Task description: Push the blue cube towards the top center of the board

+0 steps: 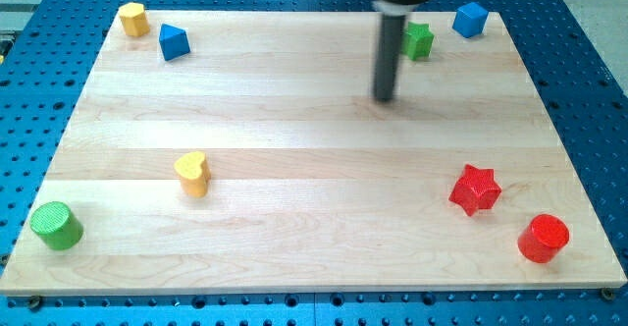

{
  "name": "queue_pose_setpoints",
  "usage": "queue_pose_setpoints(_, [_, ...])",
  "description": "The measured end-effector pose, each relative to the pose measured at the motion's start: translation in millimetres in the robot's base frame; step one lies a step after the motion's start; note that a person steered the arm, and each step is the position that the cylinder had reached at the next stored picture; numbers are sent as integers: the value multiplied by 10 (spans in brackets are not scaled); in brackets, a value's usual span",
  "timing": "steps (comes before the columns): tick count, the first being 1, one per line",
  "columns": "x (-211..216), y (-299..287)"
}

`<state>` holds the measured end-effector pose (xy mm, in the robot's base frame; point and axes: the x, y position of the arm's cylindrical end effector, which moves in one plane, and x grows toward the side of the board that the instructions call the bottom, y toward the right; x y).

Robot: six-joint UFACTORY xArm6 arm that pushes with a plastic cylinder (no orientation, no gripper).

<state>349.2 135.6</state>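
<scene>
Standing over the wooden board (294,198), the dark rod comes down from the view's top, and my tip (384,98) rests on bare wood right of centre in the upper part of the board. It carries no jaws at all, just a plain rod end, and it holds nothing and touches no block.

The blue cube (471,19) sits in the board's top right corner, up and to the view's right of my tip and apart from it. Between the two, just right of the rod's shaft, lies the green star (419,40); the rod partly covers its left edge, so I cannot tell whether they touch.

Over in the top left corner a yellow block (133,19), its shape hard to make out, sits near a blue triangular block (174,41), which lies just to its lower right. A yellow heart (193,174) rests left of centre in the lower half. A green cylinder (56,225) stands at the bottom left corner. At the bottom right a red star (476,189) lies just above and to the left of a red cylinder (544,238), the two near each other but apart
</scene>
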Motion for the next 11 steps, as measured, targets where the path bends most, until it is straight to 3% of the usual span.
queue_pose_setpoints(2, [-1011,1253])
queue_pose_setpoints(3, [-1322,1337])
queue_pose_setpoints(4, [-1260,828])
queue_pose_setpoints(5, [-1180,1291])
queue_pose_setpoints(6, [-1538,1437])
queue_pose_setpoints(7, [-1582,1099])
queue_pose_setpoints(10, [-1018,-1337])
queue_pose_setpoints(11, [-1361,-1184])
